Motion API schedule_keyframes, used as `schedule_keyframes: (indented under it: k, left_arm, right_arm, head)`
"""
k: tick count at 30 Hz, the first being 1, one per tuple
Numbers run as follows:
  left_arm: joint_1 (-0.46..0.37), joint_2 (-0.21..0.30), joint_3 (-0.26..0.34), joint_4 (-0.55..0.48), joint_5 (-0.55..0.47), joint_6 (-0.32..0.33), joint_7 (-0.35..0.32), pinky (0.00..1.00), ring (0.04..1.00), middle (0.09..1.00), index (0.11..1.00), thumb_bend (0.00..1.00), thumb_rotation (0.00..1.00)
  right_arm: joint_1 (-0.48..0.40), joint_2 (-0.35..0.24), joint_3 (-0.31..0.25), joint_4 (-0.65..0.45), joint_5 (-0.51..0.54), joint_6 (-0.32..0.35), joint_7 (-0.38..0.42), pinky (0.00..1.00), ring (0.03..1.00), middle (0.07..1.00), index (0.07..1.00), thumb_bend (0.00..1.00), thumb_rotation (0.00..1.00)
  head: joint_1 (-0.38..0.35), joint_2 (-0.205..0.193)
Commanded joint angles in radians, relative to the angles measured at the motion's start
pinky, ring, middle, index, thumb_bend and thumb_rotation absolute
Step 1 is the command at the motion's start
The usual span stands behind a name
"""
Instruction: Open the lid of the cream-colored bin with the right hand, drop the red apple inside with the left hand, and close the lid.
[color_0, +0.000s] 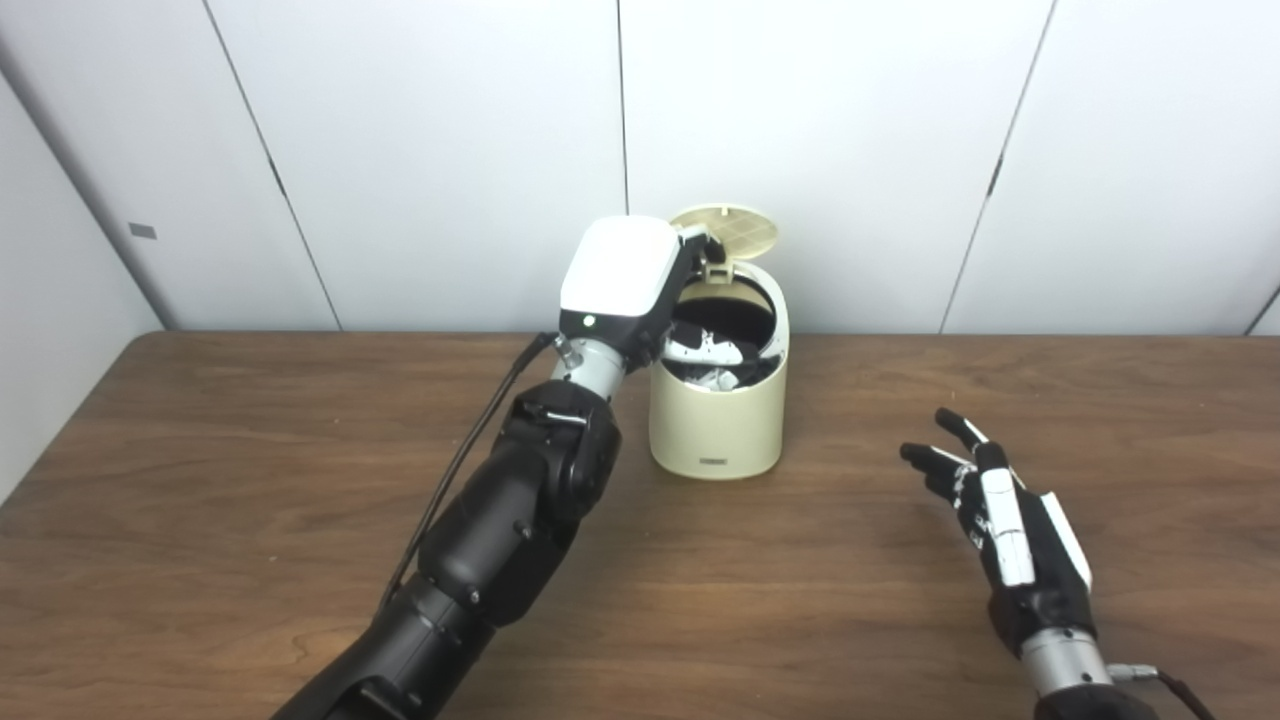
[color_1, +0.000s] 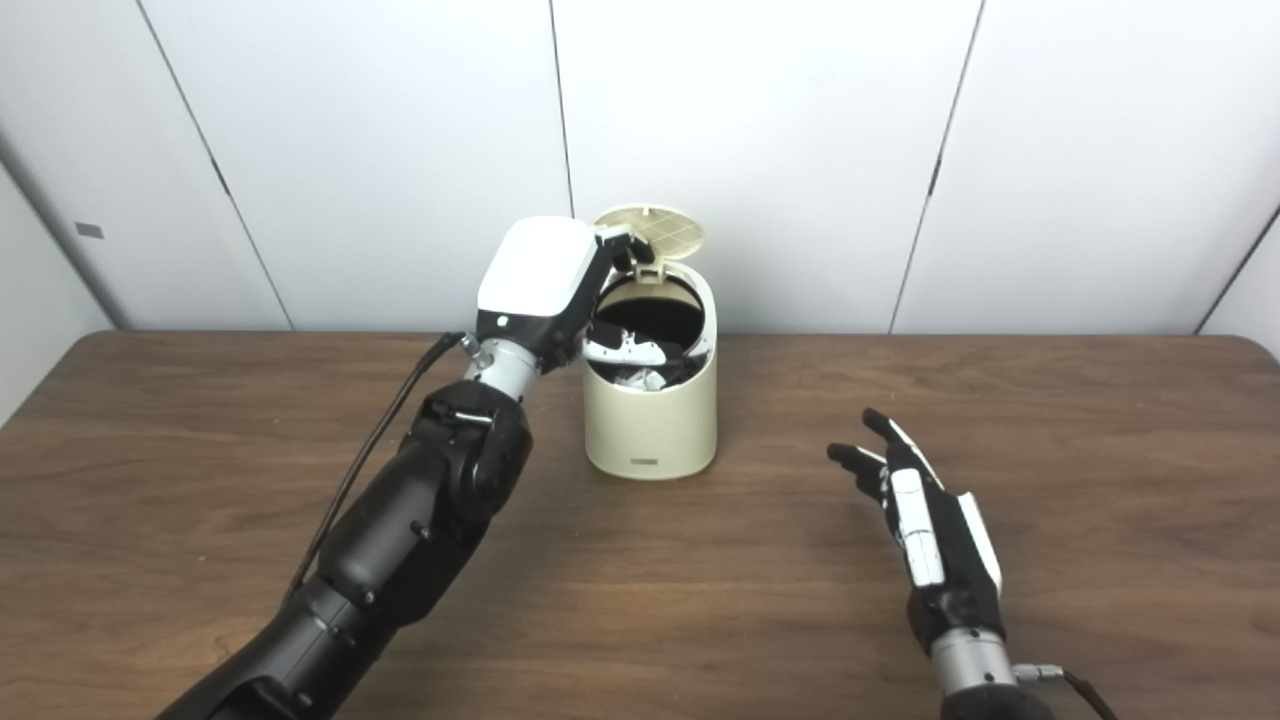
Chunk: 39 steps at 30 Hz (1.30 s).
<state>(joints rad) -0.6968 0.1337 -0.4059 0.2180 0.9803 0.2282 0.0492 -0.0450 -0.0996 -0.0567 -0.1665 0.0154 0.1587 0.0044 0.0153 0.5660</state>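
Drop step: the left hand (color_0: 640, 290) reaches into the cream-colored bin (color_0: 718, 425), lid (color_0: 728, 228) up; apple unseen, so its grasp is unclear. Right hand (color_0: 1000, 525), fingers apart, stays still; the left must open and pull out next.

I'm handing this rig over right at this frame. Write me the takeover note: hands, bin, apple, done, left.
Left hand: at the bin's open mouth, fingers reaching inside; whether it holds anything cannot be told.
Right hand: open, empty, over the table right of the bin, clear of it.
Bin: upright at the table's back middle, lid standing open.
Apple: not visible anywhere; possibly in the bin or hidden by the left hand.
Done: lid opened.
Left: confirm the apple is in, pull the left hand out, close the lid.
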Motion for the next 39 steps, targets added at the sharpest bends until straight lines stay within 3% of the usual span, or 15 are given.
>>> schedule_keyframes:
  k: [1, 3, 6, 7, 13, 24, 28, 34, 35, 38, 39]
  left_arm:
    - [-0.004, -0.002, 0.019, -0.002, -0.029, -0.009, 0.012, 0.46, 0.541, 0.539, 0.532, 0.57, 0.05]
    - [0.003, -0.009, 0.034, -0.015, -0.059, -0.028, 0.031, 0.39, 0.43, 0.517, 0.515, 0.52, 0.01]
    - [0.017, -0.016, 0.056, -0.035, -0.101, -0.065, 0.064, 0.34, 0.378, 0.501, 0.52, 0.5, 0.0]
    - [0.023, -0.017, 0.064, -0.042, -0.114, -0.081, 0.078, 0.3, 0.393, 0.521, 0.526, 0.48, 0.0]
    - [0.052, -0.008, 0.089, -0.073, -0.152, -0.171, 0.151, 0.34, 0.422, 0.502, 0.509, 0.48, 0.0]
    - [0.09, 0.003, 0.133, -0.112, -0.189, -0.247, 0.202, 0.36, 0.434, 0.538, 0.492, 0.47, 0.0]
    - [0.136, -0.024, 0.197, -0.15, -0.33, -0.295, 0.194, 0.33, 0.419, 0.516, 0.513, 0.47, 0.0]
    - [0.213, -0.078, 0.284, -0.243, -0.503, -0.248, 0.141, 0.38, 0.423, 0.539, 0.515, 0.5, 0.0]
    - [0.231, -0.082, 0.294, -0.269, -0.525, -0.223, 0.125, 0.4, 0.477, 0.527, 0.501, 0.51, 0.0]
    - [0.292, -0.08, 0.318, -0.345, -0.55, -0.165, 0.089, 0.47, 0.587, 0.662, 0.499, 0.5, 0.08]
    - [0.312, -0.075, 0.322, -0.366, -0.551, -0.154, 0.079, 0.48, 0.603, 0.687, 0.603, 0.53, 0.27]
  right_arm:
    - [-0.026, -0.005, -0.007, -0.019, 0.009, -0.052, 0.005, 0.88, 0.848, 0.754, 0.91, 0.56, 1.0]
    - [-0.026, -0.005, -0.009, -0.016, 0.013, -0.054, 0.007, 0.89, 0.85, 0.754, 0.91, 0.56, 1.0]
    - [-0.026, -0.003, -0.01, -0.014, 0.014, -0.053, 0.005, 0.88, 0.842, 0.75, 0.905, 0.55, 1.0]
    - [-0.026, -0.003, -0.009, -0.014, 0.013, -0.053, 0.006, 0.87, 0.839, 0.75, 0.904, 0.55, 1.0]
    - [-0.025, -0.001, -0.009, -0.01, 0.012, -0.061, 0.004, 0.86, 0.823, 0.741, 0.895, 0.55, 1.0]
    - [-0.028, -0.001, -0.015, -0.012, 0.019, -0.054, 0.005, 0.85, 0.833, 0.759, 0.9, 0.54, 1.0]
    - [-0.037, -0.018, -0.011, -0.001, 0.008, -0.075, 0.012, 0.83, 0.844, 0.792, 0.894, 0.53, 1.0]
    - [-0.076, -0.056, 0.002, 0.039, -0.034, -0.146, 0.015, 0.8, 0.855, 0.865, 0.895, 0.53, 1.0]
    - [-0.089, -0.062, 0.002, 0.047, -0.039, -0.158, 0.016, 0.8, 0.868, 0.875, 0.892, 0.54, 1.0]
    - [-0.131, -0.074, 0.002, 0.051, -0.039, -0.152, 0.023, 0.84, 0.915, 0.911, 0.903, 0.55, 0.99]
    - [-0.149, -0.075, 0.002, 0.05, -0.043, -0.143, 0.021, 0.85, 0.925, 0.918, 0.908, 0.55, 0.99]
  head:
    - [0.001, 0.001]
    - [0.001, 0.001]
    - [0.001, 0.001]
    - [0.001, 0.001]
    - [0.002, -0.005]
    - [0.006, -0.008]
    - [0.007, -0.008]
    - [0.005, -0.005]
    - [0.003, -0.004]
    - [0.005, -0.004]
    - [0.006, -0.002]
